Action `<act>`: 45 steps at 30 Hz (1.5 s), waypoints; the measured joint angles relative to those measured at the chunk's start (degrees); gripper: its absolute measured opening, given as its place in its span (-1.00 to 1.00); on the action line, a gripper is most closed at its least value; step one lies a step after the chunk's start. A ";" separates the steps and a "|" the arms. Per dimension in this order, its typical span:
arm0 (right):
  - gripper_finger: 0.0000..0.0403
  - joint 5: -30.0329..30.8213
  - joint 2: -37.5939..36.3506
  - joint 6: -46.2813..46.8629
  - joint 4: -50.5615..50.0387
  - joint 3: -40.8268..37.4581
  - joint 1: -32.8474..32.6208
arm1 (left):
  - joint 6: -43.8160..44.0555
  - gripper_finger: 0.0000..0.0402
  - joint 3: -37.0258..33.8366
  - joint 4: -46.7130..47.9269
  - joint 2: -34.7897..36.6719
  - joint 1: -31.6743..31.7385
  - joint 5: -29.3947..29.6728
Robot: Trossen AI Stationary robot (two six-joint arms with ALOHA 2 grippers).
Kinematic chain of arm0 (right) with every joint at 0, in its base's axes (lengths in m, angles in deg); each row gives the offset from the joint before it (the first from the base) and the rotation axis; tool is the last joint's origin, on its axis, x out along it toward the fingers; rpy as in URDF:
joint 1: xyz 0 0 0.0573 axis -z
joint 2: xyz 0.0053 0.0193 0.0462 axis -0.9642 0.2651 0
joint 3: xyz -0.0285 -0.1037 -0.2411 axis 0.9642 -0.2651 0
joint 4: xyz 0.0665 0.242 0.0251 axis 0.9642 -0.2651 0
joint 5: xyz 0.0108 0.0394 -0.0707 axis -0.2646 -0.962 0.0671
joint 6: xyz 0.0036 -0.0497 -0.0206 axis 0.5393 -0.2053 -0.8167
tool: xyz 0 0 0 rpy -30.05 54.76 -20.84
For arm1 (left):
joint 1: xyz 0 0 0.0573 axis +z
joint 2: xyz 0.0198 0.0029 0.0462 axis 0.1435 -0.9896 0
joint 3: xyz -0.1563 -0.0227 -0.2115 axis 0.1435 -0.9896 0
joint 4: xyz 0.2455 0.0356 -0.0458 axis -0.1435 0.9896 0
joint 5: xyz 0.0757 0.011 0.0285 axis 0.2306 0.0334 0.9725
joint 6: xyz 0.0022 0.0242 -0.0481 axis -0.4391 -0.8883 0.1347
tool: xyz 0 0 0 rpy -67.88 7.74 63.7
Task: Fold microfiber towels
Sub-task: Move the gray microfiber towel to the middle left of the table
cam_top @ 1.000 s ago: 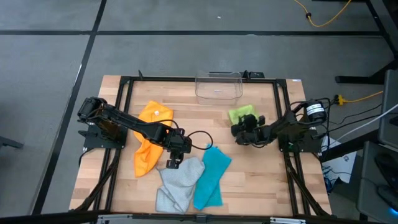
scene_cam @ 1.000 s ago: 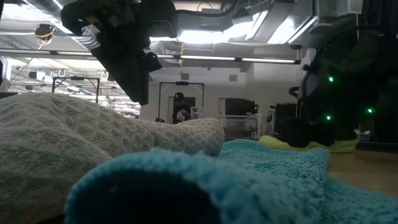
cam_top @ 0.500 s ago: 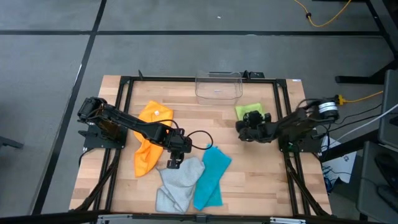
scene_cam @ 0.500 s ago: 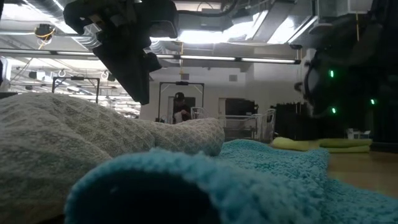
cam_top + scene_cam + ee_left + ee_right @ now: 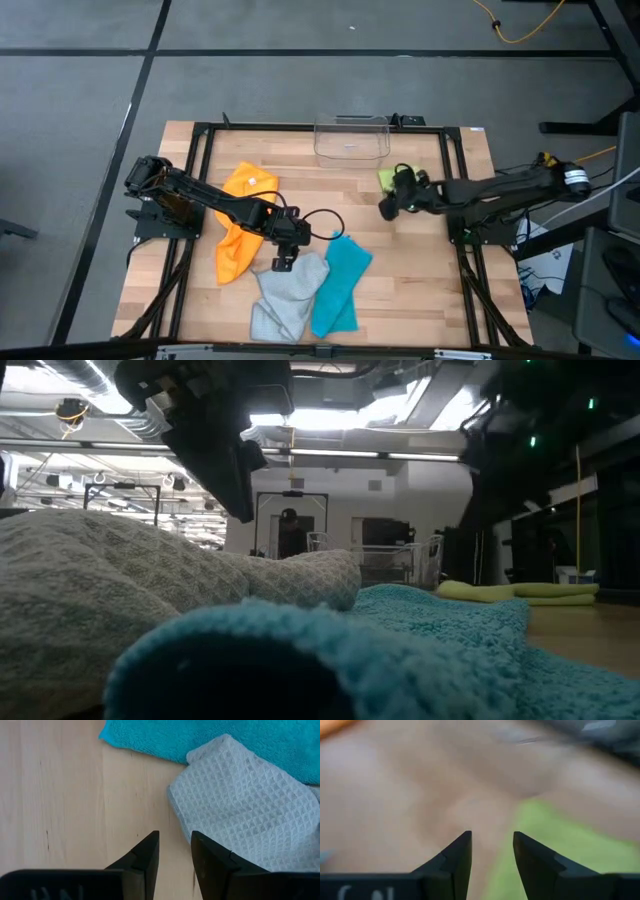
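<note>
While only the lime green one of the four cloths looks neatly folded, the scene reads like this, left to right across the overhead picture:

Left arm: reaches from the left edge toward the centre, likely to start on the grey cloth.

Orange towel (image 5: 240, 222): crumpled, left of centre, partly under the left arm; not held.

Left gripper (image 5: 282, 261): hangs just above the upper-left corner of the grey cloth; fingers (image 5: 145, 857) parted by a narrow gap with bare wood between them, grasping nothing. My guess is it is lined up to pinch that corner.

Light grey towel (image 5: 287, 292): lower centre, rumpled, its waffle weave plain in the left wrist view, its right edge touching the teal one.

Teal towel (image 5: 340, 285): lower centre, just right of the grey, lying as a long slanted strip.

Clear plastic bin (image 5: 351, 136): upper centre at the table's far edge; nothing shows inside it, and no towel touches it.

Right gripper (image 5: 391, 205): right of centre, beside the lime cloth, over bare wood; fingers (image 5: 457, 857) apart and empty.

Lime green towel (image 5: 387, 179): right of centre, mostly hidden by the right arm; in the low view it lies flat on the table.

Right arm: stretches in from the right edge, seemingly working by the lime cloth.
</note>
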 joint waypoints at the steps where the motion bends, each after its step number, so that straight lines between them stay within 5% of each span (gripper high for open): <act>1: -0.27 -4.98 -0.57 -1.60 0.20 0.85 0.00 | 0.00 -0.48 0.00 -0.33 0.00 0.00 0.42; 5: -0.27 -19.39 -0.87 -6.32 3.07 1.93 -0.72 | -0.02 -0.48 0.00 -2.00 0.00 0.02 4.26; 9: -0.27 -27.10 -0.01 -12.58 5.42 1.93 -2.81 | 0.02 -0.48 0.00 -3.25 0.00 0.04 5.66; 20: -0.27 -27.21 4.83 -18.50 10.18 1.95 -7.52 | 0.00 -0.48 0.00 -4.26 0.00 -0.02 5.64; 30: -0.26 -27.17 8.34 -11.79 16.19 1.95 -8.33 | -0.01 -0.48 0.00 -4.26 0.00 -0.02 5.64; 42: 0.10 -27.39 14.52 -13.62 16.68 1.95 -9.26 | -0.02 -0.48 0.00 -4.34 0.00 -0.02 5.64; 45: 0.11 -31.61 16.57 -10.81 16.87 1.95 -9.98 | -0.02 -0.48 0.00 -4.48 0.00 -0.02 5.64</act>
